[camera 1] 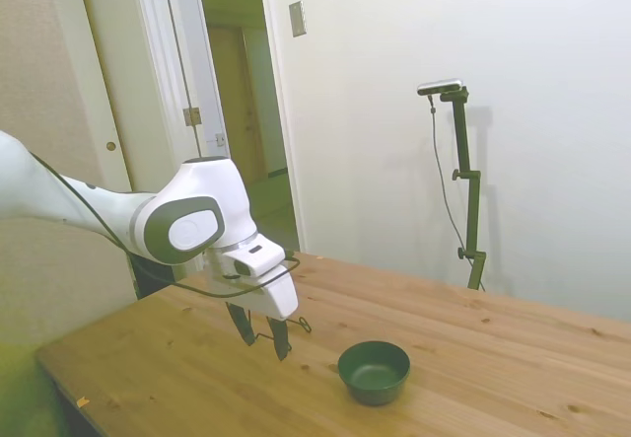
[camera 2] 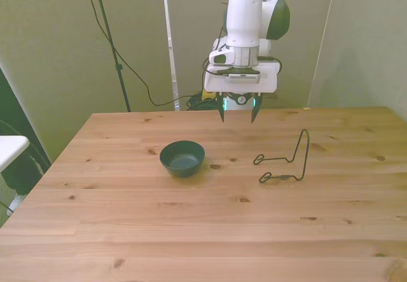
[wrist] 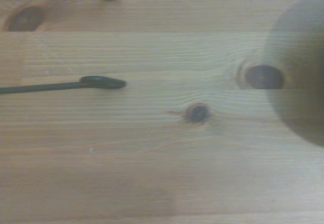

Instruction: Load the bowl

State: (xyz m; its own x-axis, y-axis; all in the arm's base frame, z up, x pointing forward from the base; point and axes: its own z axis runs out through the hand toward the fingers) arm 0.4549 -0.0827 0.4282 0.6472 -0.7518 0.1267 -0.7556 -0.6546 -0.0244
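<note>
The bowl [camera 2: 182,158] [camera 1: 374,371] is small, round and dark green, with matte sides and a narrower base. It stands upright and empty on the bench [camera 2: 191,231], toward the far edge, left of middle in the front view.

On the bench [camera 2: 191,231] the bowl [camera 2: 182,157] sits toward the front view's left, the wire stand [camera 2: 287,161] well apart toward the front view's right. The tool [camera 2: 237,112] hangs above the bench behind them, over the gap between the two, touching neither. In the side view it stands in front of the stand, beside the bowl.
</note>
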